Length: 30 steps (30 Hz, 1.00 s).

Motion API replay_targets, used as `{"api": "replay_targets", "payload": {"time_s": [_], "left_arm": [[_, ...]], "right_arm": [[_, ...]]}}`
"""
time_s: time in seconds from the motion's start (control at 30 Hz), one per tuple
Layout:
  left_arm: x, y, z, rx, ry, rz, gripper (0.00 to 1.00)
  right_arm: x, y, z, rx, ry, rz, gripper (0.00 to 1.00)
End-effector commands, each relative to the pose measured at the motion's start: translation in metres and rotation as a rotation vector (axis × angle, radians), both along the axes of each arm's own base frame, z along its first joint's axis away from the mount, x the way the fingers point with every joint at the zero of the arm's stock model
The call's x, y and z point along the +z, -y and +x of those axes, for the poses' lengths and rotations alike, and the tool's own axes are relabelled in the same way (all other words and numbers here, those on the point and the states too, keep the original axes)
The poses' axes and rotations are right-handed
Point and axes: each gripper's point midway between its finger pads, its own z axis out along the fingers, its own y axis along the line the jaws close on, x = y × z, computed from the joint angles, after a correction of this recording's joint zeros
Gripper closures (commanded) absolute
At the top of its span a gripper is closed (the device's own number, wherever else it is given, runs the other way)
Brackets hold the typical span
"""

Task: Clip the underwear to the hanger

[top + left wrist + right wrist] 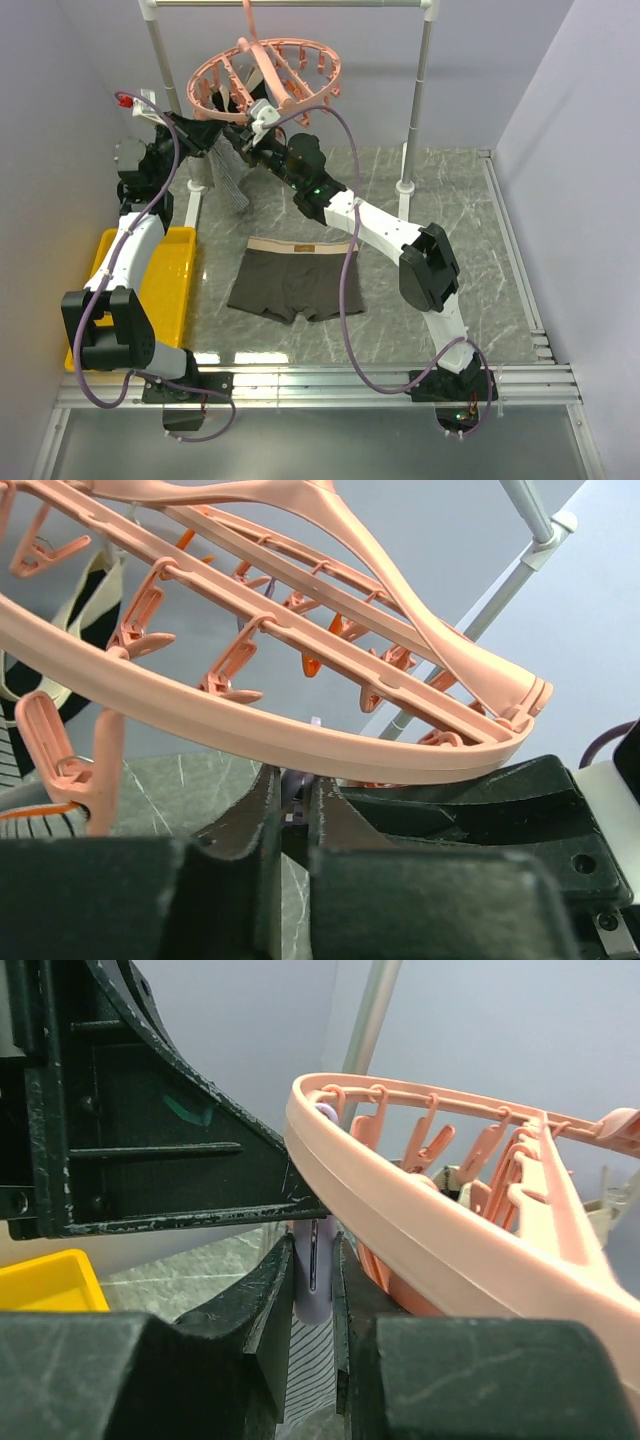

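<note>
The underwear (pixel 295 285), dark grey-brown with a tan waistband, lies flat on the table between the arms, and neither gripper touches it. The salmon-pink hanger (pixel 322 58) hangs from the rail and fills both wrist views (pixel 250 730) (pixel 420 1220). Both grippers are raised at its near-left rim. My right gripper (pixel 250 135) (pixel 315 1250) is shut on a pale lilac clip peg (pixel 318 1290) under the ring. My left gripper (pixel 220 135) (pixel 292 780) is just left of that peg. Its jaws are almost together, and what lies between the tips is hidden.
A light grey striped cloth (pixel 233 180) (pixel 312 1380) hangs below the lilac peg. A black and cream garment (pixel 30 680) hangs at the hanger's far side. The white rail's post (pixel 418 100) stands at the back right. A yellow tray (pixel 170 270) lies at the left.
</note>
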Motion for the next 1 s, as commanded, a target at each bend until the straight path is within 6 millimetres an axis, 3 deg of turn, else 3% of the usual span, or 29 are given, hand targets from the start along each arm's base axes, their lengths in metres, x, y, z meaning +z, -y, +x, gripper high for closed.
{"api": "replay_targets", "payload": {"time_s": [0.0,0.07,0.17,0.2,0.27,0.3,0.37,0.4,0.43,0.5,0.53,0.6,0.63,0.7,0.73,0.97], "left_arm": [[0.056,-0.006,-0.012,0.045,0.144,-0.022,0.96],[0.056,-0.004,-0.012,0.035,0.145,-0.018,1.0],[0.056,-0.004,-0.013,0.033,0.141,-0.012,0.99],[0.056,-0.003,-0.013,0.029,0.137,-0.009,1.0],[0.055,-0.003,-0.013,0.029,0.135,-0.001,1.0],[0.055,-0.003,-0.012,0.032,0.136,0.002,1.0],[0.056,-0.003,-0.013,0.033,0.14,0.008,1.0],[0.055,-0.004,-0.012,0.035,0.136,0.01,1.0],[0.056,-0.003,-0.013,0.033,0.14,0.011,1.0],[0.056,-0.004,-0.013,0.035,0.139,0.01,1.0],[0.055,-0.004,-0.011,0.037,0.133,0.009,1.0],[0.056,-0.004,-0.012,0.039,0.137,0.01,1.0],[0.056,-0.004,-0.011,0.038,0.136,0.011,1.0],[0.055,-0.003,-0.011,0.037,0.133,0.01,1.0],[0.055,-0.003,-0.011,0.036,0.133,0.01,1.0],[0.056,-0.004,-0.011,0.037,0.13,0.013,1.0]], "right_arm": [[0.029,0.006,-0.018,0.028,0.027,0.033,0.9],[0.028,0.008,-0.017,0.022,0.028,0.029,0.74],[0.021,0.011,-0.019,0.02,0.022,0.013,0.61],[0.026,0.015,-0.021,0.022,0.028,0.016,0.59],[0.013,0.016,-0.023,0.035,0.011,-0.017,0.57],[0.017,0.019,-0.029,0.057,0.019,-0.022,0.55],[-0.003,0.023,-0.032,0.075,-0.005,-0.065,0.52],[0.0,0.027,-0.04,0.097,0.003,-0.072,0.5],[-0.022,0.028,-0.044,0.109,-0.02,-0.115,0.49],[-0.032,0.034,-0.056,0.135,-0.029,-0.143,0.46],[-0.059,0.036,-0.064,0.159,-0.07,-0.19,0.46],[-0.075,0.041,-0.076,0.181,-0.096,-0.227,0.44],[-0.1,0.044,-0.083,0.198,-0.133,-0.268,0.44],[-0.122,0.049,-0.092,0.208,-0.174,-0.315,0.43],[-0.144,0.053,-0.097,0.212,-0.218,-0.356,0.43],[-0.228,0.064,-0.084,0.103,-0.489,-0.489,0.39]]}}
